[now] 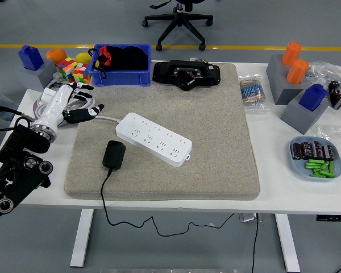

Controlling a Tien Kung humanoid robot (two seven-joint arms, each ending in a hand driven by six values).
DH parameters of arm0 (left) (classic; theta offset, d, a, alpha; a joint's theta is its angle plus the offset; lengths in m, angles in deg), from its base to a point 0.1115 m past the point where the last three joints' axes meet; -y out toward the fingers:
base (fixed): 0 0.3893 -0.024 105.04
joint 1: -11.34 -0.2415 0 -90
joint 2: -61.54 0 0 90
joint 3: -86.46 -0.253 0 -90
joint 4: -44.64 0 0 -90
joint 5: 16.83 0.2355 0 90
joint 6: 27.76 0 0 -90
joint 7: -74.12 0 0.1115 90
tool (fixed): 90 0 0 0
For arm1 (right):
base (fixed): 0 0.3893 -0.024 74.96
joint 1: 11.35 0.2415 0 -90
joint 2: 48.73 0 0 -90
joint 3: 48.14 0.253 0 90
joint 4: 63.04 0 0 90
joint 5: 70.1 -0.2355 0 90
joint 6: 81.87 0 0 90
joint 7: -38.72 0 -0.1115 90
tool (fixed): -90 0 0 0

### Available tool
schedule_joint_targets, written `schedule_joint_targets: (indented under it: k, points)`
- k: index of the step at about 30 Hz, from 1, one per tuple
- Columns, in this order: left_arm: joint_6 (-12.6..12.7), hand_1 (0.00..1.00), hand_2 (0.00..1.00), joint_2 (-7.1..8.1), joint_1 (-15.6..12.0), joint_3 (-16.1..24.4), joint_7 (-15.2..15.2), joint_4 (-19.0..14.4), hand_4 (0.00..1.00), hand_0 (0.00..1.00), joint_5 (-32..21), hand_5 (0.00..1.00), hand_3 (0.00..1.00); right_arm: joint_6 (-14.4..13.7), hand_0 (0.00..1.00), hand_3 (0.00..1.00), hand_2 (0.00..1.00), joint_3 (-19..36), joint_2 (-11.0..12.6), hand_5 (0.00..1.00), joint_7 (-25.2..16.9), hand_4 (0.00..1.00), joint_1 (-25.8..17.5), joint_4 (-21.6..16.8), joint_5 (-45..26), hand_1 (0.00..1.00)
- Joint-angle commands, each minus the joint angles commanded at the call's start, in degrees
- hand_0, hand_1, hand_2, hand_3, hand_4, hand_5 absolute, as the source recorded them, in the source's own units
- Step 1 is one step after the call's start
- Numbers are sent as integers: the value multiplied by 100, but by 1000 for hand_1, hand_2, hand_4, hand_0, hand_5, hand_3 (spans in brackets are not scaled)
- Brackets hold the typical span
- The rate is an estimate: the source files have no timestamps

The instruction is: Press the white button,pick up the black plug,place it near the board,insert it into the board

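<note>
Locate the left hand (79, 102) at the far left of the bench (273, 193). Its fingers are spread and relaxed, grasping nothing, and it hovers just past the left edge of the grey mat (216, 142). The black forearm enters from the lower left corner. You cannot see the right hand in this view.

Just right of the fingertips, note the white cable running to the white power strip (153, 139), which lies diagonally on the mat, its left end farther from you than its right end. The button at the strip's left end is too small to make out clearly.

The black plug (113, 154) lies flat on the mat, just beside the strip's near-left side and apart from it. Its black cord (105, 193) runs over the near edge of the bench and hangs below.

Beyond the hand, at the far left, find a puzzle cube (73, 70) and a blue bin (120, 66). On the right side sits a tray of batteries (317, 159) and grey blocks carrying orange and blue cylinders.
</note>
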Motion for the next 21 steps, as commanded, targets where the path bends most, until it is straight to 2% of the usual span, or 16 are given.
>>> schedule_joint_targets:
  k: [1,2,7,8,13,14,19,20,21]
  points:
    - [-25,520,460,1,45,-45,15,10,800,747,4,351,726,-1,641,604,624,-1,2,459,0,681,0,2,-2,644]
    - [-47,229,317,1,90,-91,27,21,783,266,5,259,730,-1,638,604,624,0,3,459,1,681,-1,5,-1,644]
    - [-79,229,317,1,375,-408,-14,127,783,266,-76,259,730,-2,638,604,624,-5,17,459,3,681,-5,22,-4,644]
    - [-74,83,184,-6,455,-495,-44,173,807,154,-107,381,718,-1,639,604,624,-14,22,458,4,681,-2,21,-11,644]
    - [-68,83,184,-59,750,-851,-242,400,807,154,-178,381,718,2,639,604,624,-57,38,458,3,681,18,14,-28,644]
    - [-86,2,73,-69,789,-908,-247,432,783,83,-171,371,685,2,639,604,624,-63,39,458,2,681,21,12,-32,644]
    - [-243,2,73,-129,956,-1195,-162,576,783,83,-118,371,685,3,639,604,624,-89,45,458,2,681,17,15,-45,644]
    - [-296,2,36,-145,987,-1249,-125,616,774,112,-112,341,634,3,639,604,624,-93,46,459,3,681,9,19,-44,644]
    - [-347,2,36,-157,1008,-1285,-88,643,774,112,-111,341,634,3,639,604,624,-97,48,459,4,681,2,21,-44,644]
